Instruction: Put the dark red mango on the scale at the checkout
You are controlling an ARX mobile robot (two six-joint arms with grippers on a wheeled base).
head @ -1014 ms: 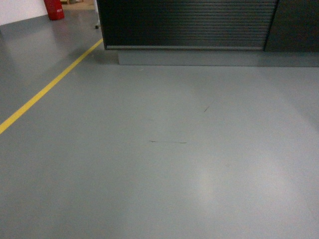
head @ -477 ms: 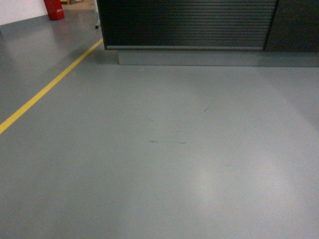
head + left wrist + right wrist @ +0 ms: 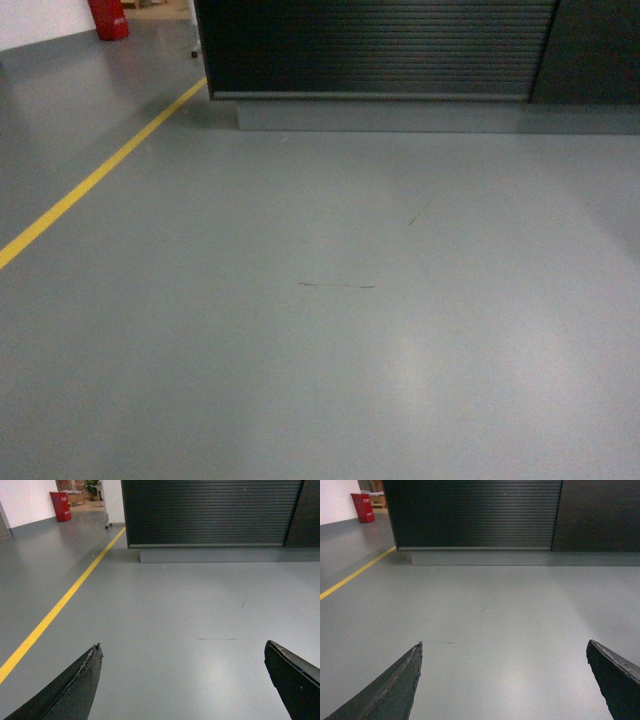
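Note:
The checkout is a dark counter with a ribbed front panel and a grey plinth, across the floor at the top of the head view; it also shows as the checkout in the left wrist view and the checkout in the right wrist view. Its top is cut off, so the scale is out of view. The dark red mango is out of view. My left gripper is open over bare floor with nothing between its fingers. My right gripper is open too, holding nothing. Neither gripper appears in the head view.
Grey floor stretches from me to the counter. A yellow line runs diagonally along the left. A red cylinder-like object stands far left by a white wall. A plain dark panel adjoins the ribbed front on the right.

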